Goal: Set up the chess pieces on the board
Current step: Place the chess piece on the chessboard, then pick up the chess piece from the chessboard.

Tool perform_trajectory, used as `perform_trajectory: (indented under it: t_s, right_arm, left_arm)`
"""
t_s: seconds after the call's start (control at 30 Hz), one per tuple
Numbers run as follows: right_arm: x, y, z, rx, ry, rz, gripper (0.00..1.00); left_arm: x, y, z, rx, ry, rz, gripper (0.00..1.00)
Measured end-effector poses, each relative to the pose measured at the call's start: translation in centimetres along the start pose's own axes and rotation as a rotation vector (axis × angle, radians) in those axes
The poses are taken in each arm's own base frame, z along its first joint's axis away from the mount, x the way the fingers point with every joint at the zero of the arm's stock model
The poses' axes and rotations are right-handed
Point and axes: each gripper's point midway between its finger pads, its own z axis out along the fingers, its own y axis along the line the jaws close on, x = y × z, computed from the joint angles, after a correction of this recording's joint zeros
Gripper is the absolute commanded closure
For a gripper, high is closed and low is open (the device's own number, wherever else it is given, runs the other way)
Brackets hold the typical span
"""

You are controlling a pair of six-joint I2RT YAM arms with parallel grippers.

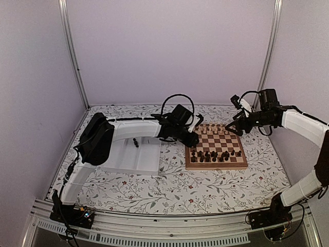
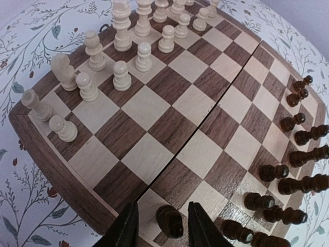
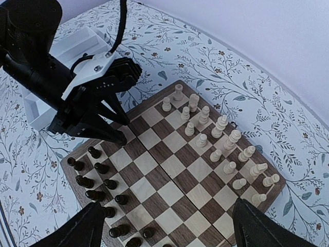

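Left gripper (image 2: 163, 210), jaws slightly parted, loosely brackets a black pawn (image 2: 169, 221) — right gripper (image 3: 167, 207) wide, empty.

The left arm (image 1: 128, 129) and right arm (image 1: 304, 125) have white shells (image 1: 303, 193), black joints (image 1: 95, 139), looping black cables (image 3: 123, 23) and black fingers (image 3: 85, 229).

One board (image 1: 216, 166), one tray (image 1: 128, 162), sixteen pale figures (image 3: 221, 125), and dark chess pieces (image 3: 101, 168) too crowded to count.
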Motion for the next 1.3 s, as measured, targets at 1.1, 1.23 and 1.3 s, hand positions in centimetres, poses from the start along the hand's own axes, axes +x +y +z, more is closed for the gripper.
perform_trajectory:
  t_s: [1.1,1.23,1.3]
  right_arm:
    - [3.1,6.9,18.0,-0.315,0.316,-0.134,0.66]
    - [3.7,7.0,18.3,-0.321,0.337,-0.125,0.89]
    - [3.8,7.0,18.3,-0.324,0.344,-0.119,0.95]
  left_arm:
    - [-2.6,11.0,-20.1,-0.288,-0.196,-0.069,0.62]
    - [-2.5,10.9,-20.0,-0.278,-0.193,-0.067,0.62]
    - [-2.5,10.8,-20.0,-0.274,-0.190,-0.067,0.63]
